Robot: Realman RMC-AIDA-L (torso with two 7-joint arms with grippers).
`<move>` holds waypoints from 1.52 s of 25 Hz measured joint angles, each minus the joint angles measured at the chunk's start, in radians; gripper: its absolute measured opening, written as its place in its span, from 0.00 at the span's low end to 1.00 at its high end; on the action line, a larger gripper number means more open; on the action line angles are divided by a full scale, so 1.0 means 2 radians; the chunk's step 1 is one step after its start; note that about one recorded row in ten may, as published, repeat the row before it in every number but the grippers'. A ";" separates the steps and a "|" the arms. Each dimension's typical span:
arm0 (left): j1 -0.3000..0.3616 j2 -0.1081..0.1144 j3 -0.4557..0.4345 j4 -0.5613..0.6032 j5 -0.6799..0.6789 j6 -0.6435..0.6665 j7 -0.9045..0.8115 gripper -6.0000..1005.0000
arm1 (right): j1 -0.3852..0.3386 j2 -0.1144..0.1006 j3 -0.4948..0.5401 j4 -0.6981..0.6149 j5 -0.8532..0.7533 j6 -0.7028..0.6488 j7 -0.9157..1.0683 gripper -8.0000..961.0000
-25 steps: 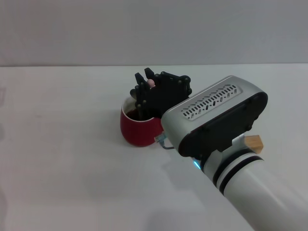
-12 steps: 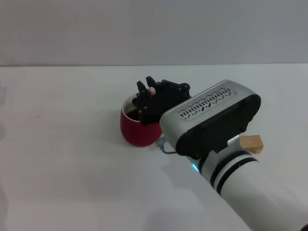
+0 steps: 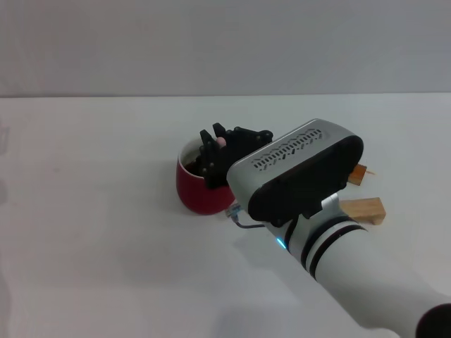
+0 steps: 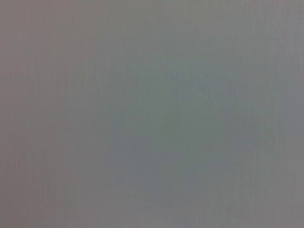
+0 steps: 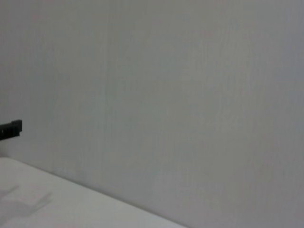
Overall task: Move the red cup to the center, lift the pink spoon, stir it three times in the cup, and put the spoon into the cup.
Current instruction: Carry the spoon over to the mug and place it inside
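Head view: our right gripper (image 3: 215, 158) has sunk lower over the rounded dark-red ceramic mug (image 3: 196, 190) mid-counter, jaws closed on the pale pink-handled spoon (image 3: 221, 141); we judge stirring under way. Wrist views: blank wall, plus table edge and a black fingertip in the right one; left gripper unseen.

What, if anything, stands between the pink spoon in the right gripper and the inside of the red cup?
Nothing visible does. The right gripper holds the pink spoon directly over the open mouth of the red cup; the wooden blocks lie well off to its side.

Red cup (image 3: 196, 190) mid-table (image 3: 91, 211); right gripper (image 3: 211, 158) over it; wooden blocks (image 3: 363, 205) right.
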 joint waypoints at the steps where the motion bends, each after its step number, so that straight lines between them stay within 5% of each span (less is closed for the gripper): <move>1: 0.000 0.000 0.000 0.000 0.000 0.000 0.000 0.84 | 0.004 0.000 0.000 -0.004 0.005 0.001 0.000 0.15; 38: -0.001 -0.001 -0.001 0.000 -0.002 0.000 -0.001 0.84 | 0.072 0.001 0.001 -0.067 0.041 0.017 0.003 0.15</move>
